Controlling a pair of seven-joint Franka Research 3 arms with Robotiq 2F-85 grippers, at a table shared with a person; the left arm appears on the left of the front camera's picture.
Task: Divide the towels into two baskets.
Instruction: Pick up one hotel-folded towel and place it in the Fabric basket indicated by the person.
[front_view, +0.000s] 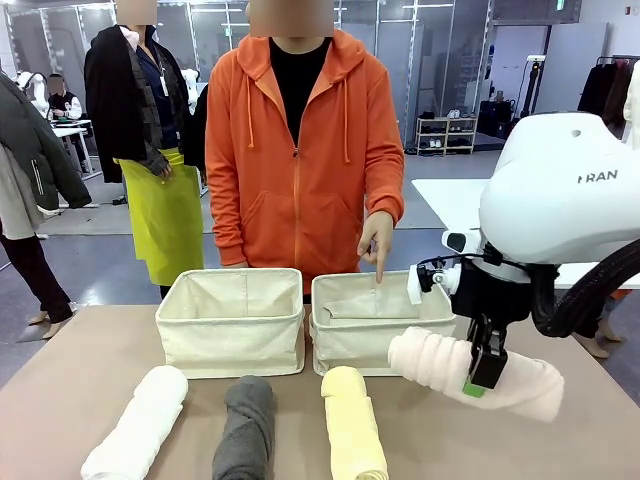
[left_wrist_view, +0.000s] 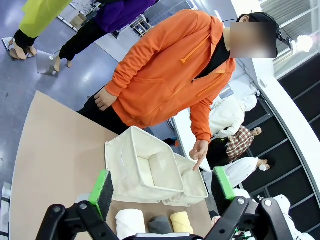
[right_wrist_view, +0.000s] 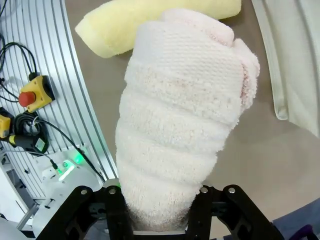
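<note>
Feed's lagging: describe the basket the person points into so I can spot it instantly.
Find the person in the orange hoodie across the table. Of two cream canvas baskets before them, it is the right basket, under their pointing hand. Unlike the left basket, it has the gripped pink towel beside it.

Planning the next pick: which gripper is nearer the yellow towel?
Right. The right gripper, shut on the pink towel, hangs beside the yellow towel; the left gripper is high above the table.
</note>
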